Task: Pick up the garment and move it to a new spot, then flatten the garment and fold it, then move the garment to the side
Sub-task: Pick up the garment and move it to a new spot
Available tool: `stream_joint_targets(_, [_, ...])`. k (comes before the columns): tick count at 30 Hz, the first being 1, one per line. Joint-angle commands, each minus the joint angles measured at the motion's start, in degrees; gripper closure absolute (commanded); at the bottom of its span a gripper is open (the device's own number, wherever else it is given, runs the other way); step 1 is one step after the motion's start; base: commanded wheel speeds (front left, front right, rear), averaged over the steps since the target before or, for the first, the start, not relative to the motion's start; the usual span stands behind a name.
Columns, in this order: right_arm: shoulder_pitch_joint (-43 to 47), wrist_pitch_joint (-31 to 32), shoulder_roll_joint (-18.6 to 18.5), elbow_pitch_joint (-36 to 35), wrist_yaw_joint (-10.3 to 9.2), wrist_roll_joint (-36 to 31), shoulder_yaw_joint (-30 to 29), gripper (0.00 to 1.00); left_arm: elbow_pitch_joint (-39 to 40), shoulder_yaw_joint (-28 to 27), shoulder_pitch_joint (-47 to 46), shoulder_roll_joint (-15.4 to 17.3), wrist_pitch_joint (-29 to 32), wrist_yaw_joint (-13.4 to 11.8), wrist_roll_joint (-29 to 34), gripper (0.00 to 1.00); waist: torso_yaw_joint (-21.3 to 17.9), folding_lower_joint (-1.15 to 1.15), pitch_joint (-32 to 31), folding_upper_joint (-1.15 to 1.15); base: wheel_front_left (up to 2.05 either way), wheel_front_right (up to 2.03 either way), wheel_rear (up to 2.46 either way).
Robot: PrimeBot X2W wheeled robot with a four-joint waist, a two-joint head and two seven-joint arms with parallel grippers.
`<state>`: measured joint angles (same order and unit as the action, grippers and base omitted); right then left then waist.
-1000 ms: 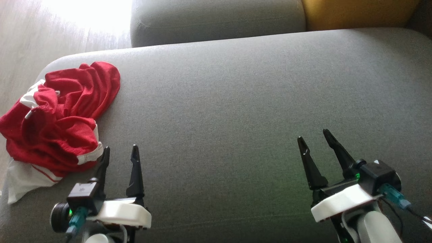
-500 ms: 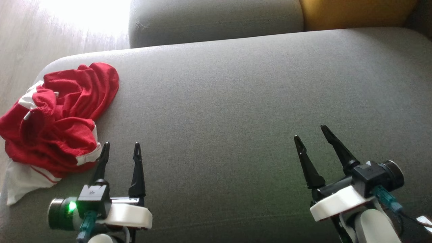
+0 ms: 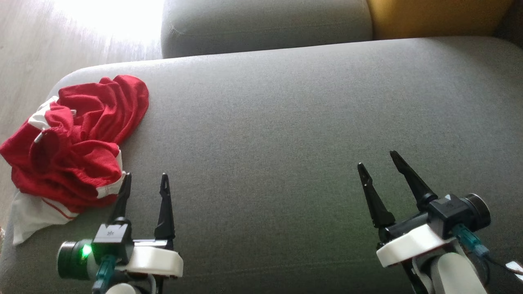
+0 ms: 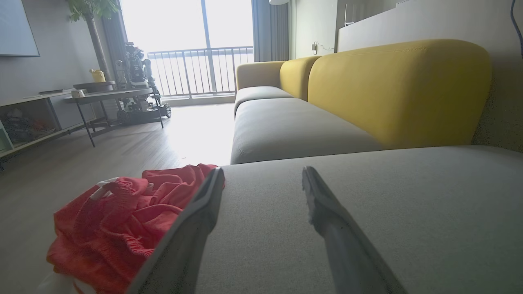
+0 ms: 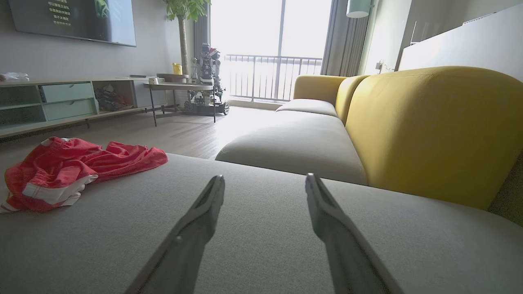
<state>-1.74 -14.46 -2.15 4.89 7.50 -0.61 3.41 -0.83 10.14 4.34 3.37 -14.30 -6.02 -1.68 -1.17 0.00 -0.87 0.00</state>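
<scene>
Wrist cameras are showing yellow upholstered sofa backrests (image 5: 429,130); crumpled bright red jersey garment (image 3: 73,147) is lying at the left edge of grey fabric cushion (image 3: 286,122), leaving room rightward; left gripper (image 3: 146,176) and right gripper (image 3: 376,159) jaws are standing released.

Blown-out daylight from the balcony window (image 5: 265,28), soft wide-angle edges.

Left hand (image 3: 145,181) and right hand (image 3: 376,161) both hover low, fingers spread apart, pointing forward, holding nothing

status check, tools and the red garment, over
Left tool open, empty. Right tool open, empty. Garment crumpled at grey cushion's left edge, not held. Nothing blocking left tool.
</scene>
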Motion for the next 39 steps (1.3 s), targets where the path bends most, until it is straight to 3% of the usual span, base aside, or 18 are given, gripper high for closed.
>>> stream_joint_targets(1, [-2.35,-0.54,-0.73,-2.02,-0.01,-0.01,1.16,0.0,1.52,-2.38,-2.01,0.14,-0.7,0.23,-0.08,0.0,0.16,0.0,-0.15,0.0,0.0,0.0,0.0])
stream_joint_targets(10, [-1.7,-0.54,-0.73,-1.95,-0.01,0.49,0.83,0.0,0.98,-3.04,-1.8,-0.1,-0.7,0.33,-0.65,0.0,2.21,0.0,-0.58,0.0,0.0,0.0,0.0])
stream_joint_targets(27, [0.59,-0.54,-0.73,-1.85,-0.01,0.7,1.94,0.0,0.17,-4.54,-0.43,-0.42,-0.7,0.41,-2.06,0.0,13.11,0.0,-1.61,0.0,0.0,0.0,0.0])
stream_joint_targets(39, [-0.64,-0.54,-0.73,-2.62,-0.01,-1.72,1.84,0.0,-0.5,-2.66,-5.06,-0.48,-0.7,-0.63,-4.36,0.0,16.08,0.0,4.39,0.0,0.0,0.0,0.0])
